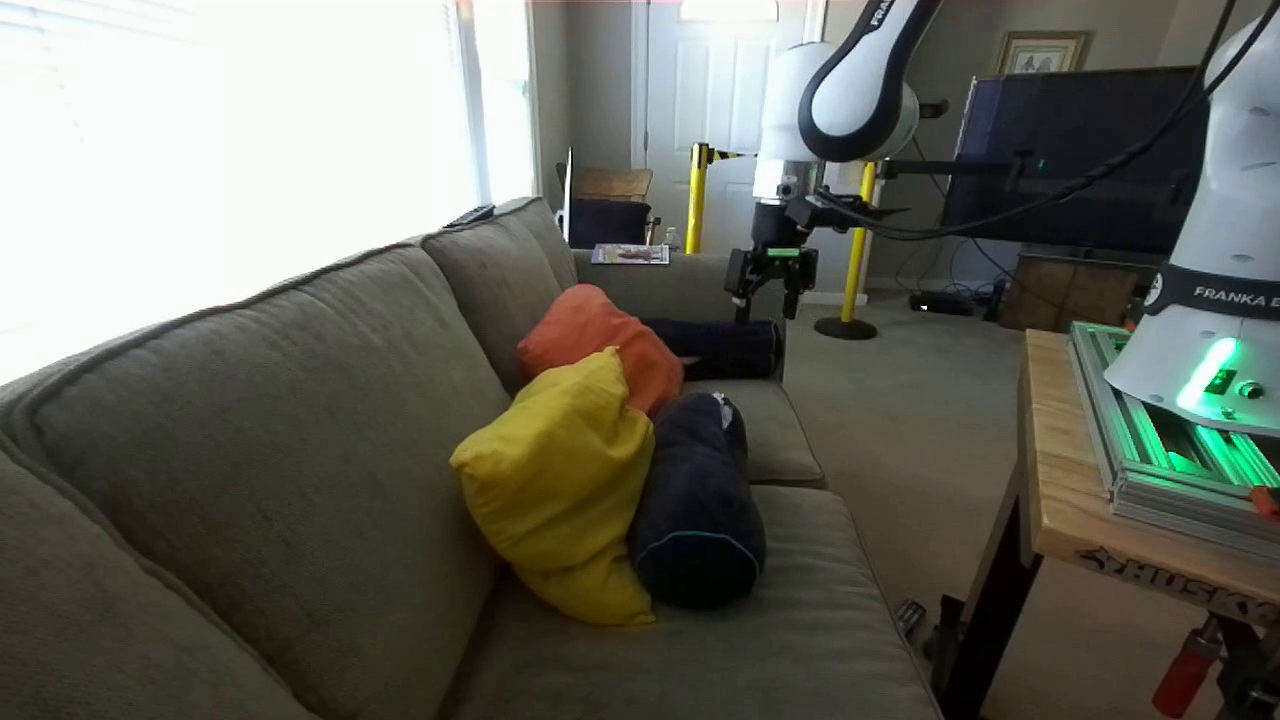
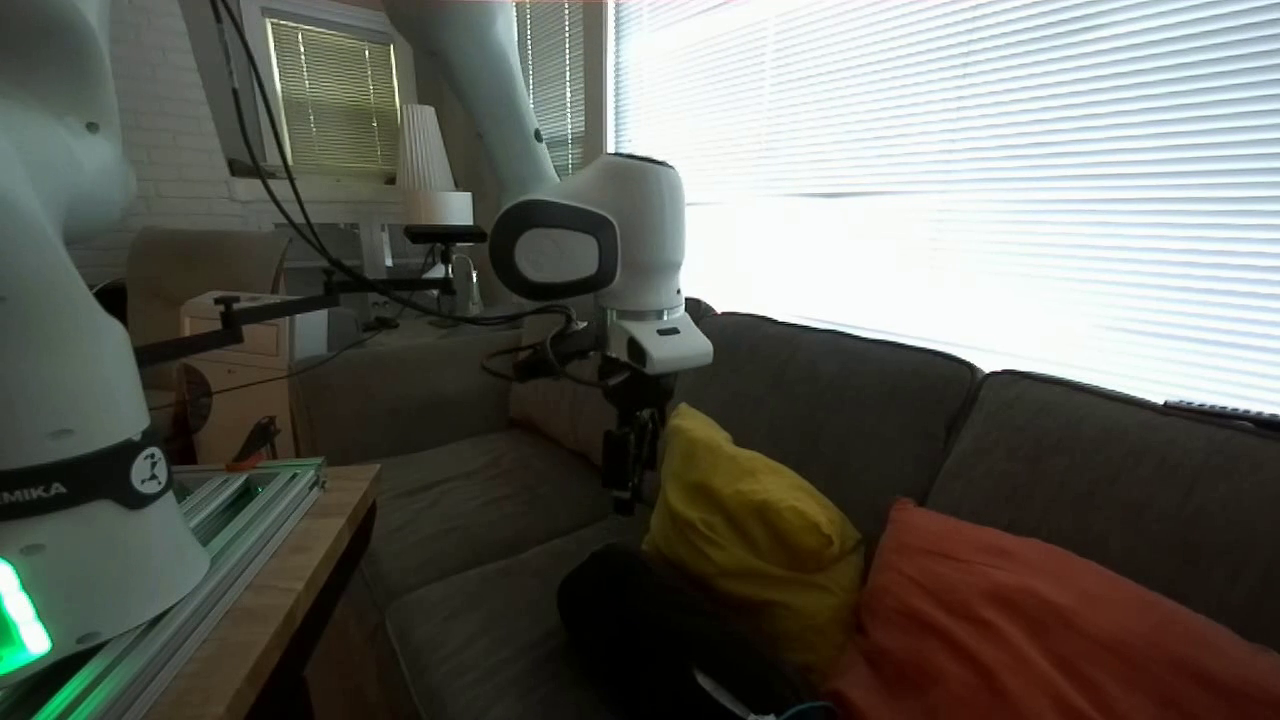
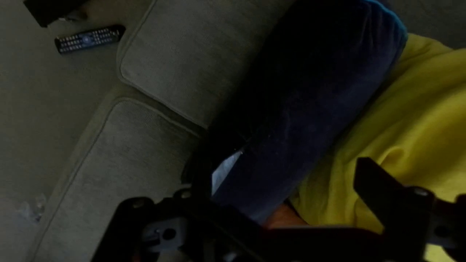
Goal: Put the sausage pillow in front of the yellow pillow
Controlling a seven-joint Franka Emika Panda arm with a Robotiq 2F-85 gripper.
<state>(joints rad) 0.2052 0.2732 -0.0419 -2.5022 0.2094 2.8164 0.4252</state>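
The sausage pillow (image 1: 697,500), a dark navy bolster with light blue piping, lies on the sofa seat along the seat-front side of the yellow pillow (image 1: 560,480). The yellow pillow leans towards the backrest and appears to touch it. Both also show in an exterior view, the bolster (image 2: 650,625) very dark there beside the yellow pillow (image 2: 750,540). In the wrist view the bolster (image 3: 298,105) runs diagonally, with the yellow pillow (image 3: 418,120) to its right. My gripper (image 1: 768,308) is open and empty, raised above the seat and pointing down. Its fingers (image 3: 282,167) stand apart in the wrist view.
An orange-red cushion (image 1: 600,340) lies beyond the yellow pillow. A cylindrical dark cushion (image 1: 730,345) lies by the far armrest. The sofa backrest (image 1: 300,430) rises behind the pillows. A wooden table (image 1: 1060,480) bears the robot base. A remote (image 3: 89,38) lies on the floor.
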